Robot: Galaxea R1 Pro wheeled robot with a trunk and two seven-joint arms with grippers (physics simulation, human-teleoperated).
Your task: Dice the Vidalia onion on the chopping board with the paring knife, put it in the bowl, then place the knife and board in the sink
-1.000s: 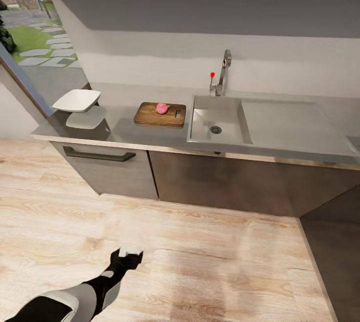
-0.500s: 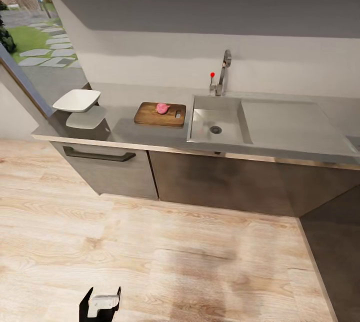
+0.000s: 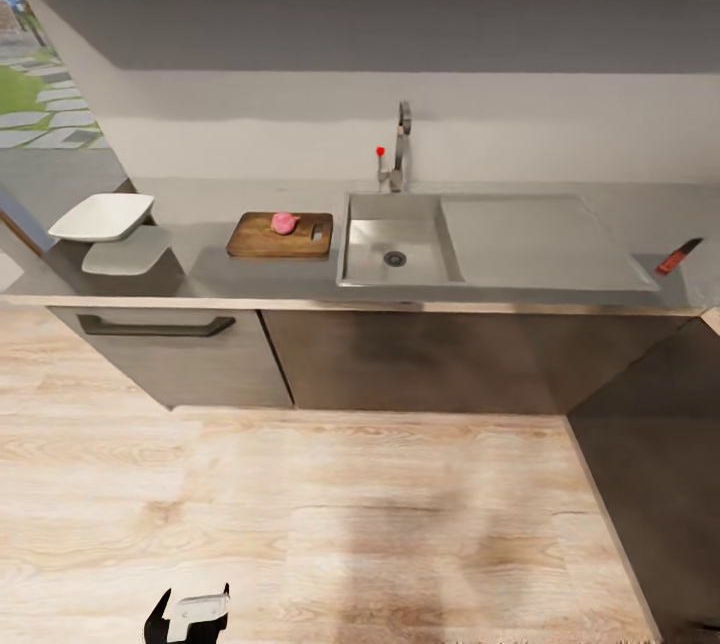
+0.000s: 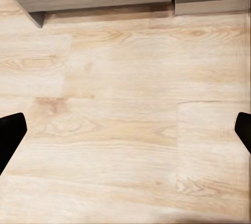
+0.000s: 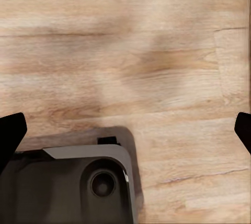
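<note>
Both grippers are spread wide over bare wood floor [image 4: 125,109], left gripper [image 4: 125,130] and right gripper [image 5: 125,130] alike. Vidalia onion [image 3: 285,222] sits on the chopping board [image 3: 262,239] beside the sink [image 3: 395,254]; paring knife [image 3: 678,257] lies far right on the countertop [image 3: 250,274].

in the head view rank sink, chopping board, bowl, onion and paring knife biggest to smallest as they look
1. sink
2. chopping board and bowl: they look about alike, so no ranking between them
3. paring knife
4. Vidalia onion, close to the knife in apparent size
</note>
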